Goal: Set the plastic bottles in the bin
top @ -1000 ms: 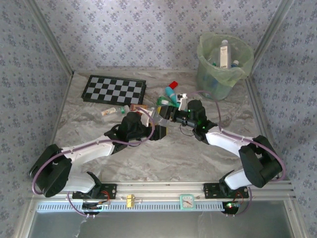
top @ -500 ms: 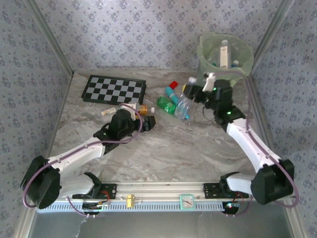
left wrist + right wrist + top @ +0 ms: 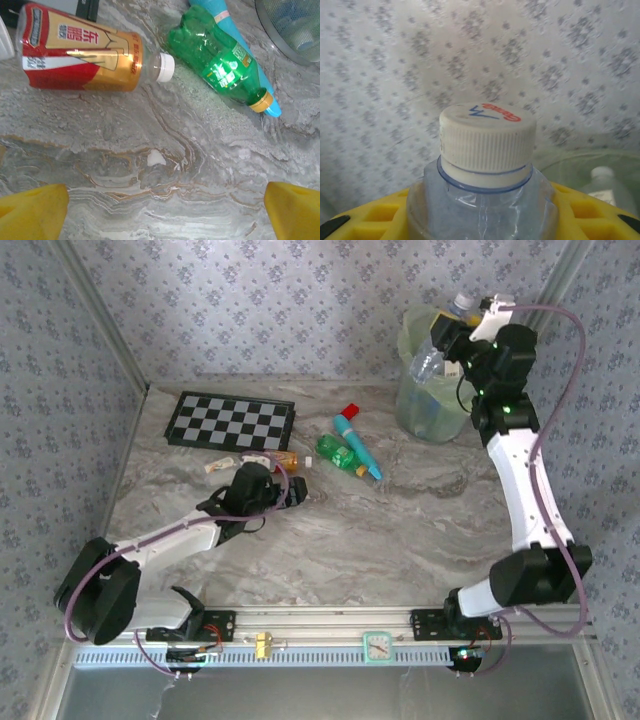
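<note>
Gripping a clear bottle (image 3: 487, 150) just below its white cap, my right end effector (image 3: 480, 215) is clamped on the neck and raised above the bin (image 3: 430, 415). I judge the height is there so the bottle clears the rim before it drops. In the overhead view its body hangs over the bin's mouth, and another bottle (image 3: 606, 182) already stands inside. My left end effector (image 3: 162, 210) is spread wide and empty, low over the surface (image 3: 150, 135), presumably lined up for the next pick. The orange-labelled bottle (image 3: 82, 60) lies on its side ahead of it and to the left. The green bottle (image 3: 220, 60) lies ahead and to the right, seemingly touching a teal tube (image 3: 271, 106) that is no bottle. Both bottles lie apart from my fingers, neither between them yet.
</note>
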Motion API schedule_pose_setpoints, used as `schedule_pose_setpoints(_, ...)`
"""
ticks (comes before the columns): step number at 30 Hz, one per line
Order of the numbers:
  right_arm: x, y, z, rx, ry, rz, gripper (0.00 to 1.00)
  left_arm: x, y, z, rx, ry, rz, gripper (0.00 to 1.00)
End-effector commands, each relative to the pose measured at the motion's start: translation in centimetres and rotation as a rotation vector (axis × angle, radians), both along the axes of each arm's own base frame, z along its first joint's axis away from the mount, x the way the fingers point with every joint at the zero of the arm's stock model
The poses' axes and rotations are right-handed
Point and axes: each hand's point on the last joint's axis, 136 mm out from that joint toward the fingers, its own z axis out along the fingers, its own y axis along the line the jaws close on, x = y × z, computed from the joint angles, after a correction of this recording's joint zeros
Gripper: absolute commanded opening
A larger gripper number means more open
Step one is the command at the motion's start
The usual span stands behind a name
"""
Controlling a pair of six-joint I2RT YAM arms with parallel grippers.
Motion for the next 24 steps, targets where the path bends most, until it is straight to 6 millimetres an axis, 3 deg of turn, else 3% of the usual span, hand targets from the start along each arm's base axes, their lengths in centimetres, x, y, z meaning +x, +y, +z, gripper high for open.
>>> schedule_pose_setpoints(1,2.8,-2.3,2.0,-0.070,-0.098,-0.126,0.49,-0.3,-0.6,-0.2,-0.032,0.027,-0.025,1.00)
schedule_pose_setpoints(7,8.2,-2.7,0.5,-0.110,-0.056,-0.143,0.49,-0.3,-0.6,-0.5,-0.016,0.035,-0.036,1.00)
schedule_pose_setpoints(13,12.4,-2.3,-3.6,-0.116,0.091,-0.111,0.49,-0.4,-0.4,-0.7,-0.010,0.044,-0.033,1.00)
schedule_pose_setpoints(24,15.7,-2.2,-12.3,-0.017,0.335,-0.086,0.49,-0.8,0.0,-0.8,0.006,0.050,-0.029,1.00)
